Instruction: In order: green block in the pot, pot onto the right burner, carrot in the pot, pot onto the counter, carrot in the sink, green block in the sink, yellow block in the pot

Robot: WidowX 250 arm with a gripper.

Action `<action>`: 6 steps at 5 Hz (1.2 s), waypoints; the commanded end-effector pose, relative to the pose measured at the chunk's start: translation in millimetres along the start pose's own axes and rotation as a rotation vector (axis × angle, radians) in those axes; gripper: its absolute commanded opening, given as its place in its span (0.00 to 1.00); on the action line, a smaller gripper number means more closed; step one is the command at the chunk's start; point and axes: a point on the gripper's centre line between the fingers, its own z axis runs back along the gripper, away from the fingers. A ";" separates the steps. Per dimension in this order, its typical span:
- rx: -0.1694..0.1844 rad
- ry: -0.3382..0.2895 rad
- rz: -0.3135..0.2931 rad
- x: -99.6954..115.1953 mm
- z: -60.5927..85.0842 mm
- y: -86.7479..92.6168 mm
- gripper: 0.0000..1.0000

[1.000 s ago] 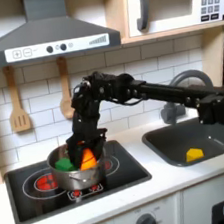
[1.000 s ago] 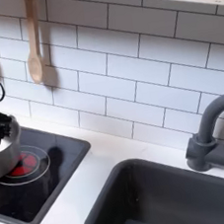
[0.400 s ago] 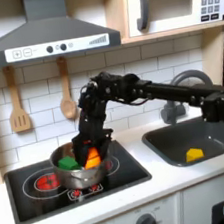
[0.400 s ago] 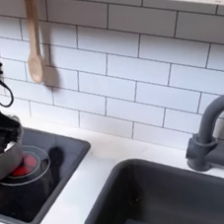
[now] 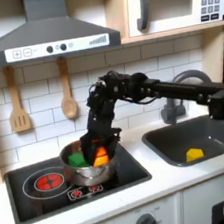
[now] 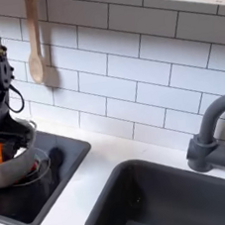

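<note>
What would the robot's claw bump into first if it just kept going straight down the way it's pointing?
Most likely the carrot inside the pot. The gripper points down into the pot, right at the carrot, with the green block beside it. Whether the fingers already touch the carrot is unclear.

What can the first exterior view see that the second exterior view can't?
The first exterior view gives the microwave, the range hood and the green block in the pot. The second exterior view gives the faucet base up close. Both exterior views share the pot, the carrot inside it, and the sink.
</note>
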 end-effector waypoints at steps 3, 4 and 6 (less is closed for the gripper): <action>-0.053 0.019 -0.055 -19.3 3.1 -31.5 0.00; -0.073 0.050 -0.071 -28.6 -1.0 -43.3 0.00; -0.094 0.054 -0.114 -38.6 2.8 -56.9 0.00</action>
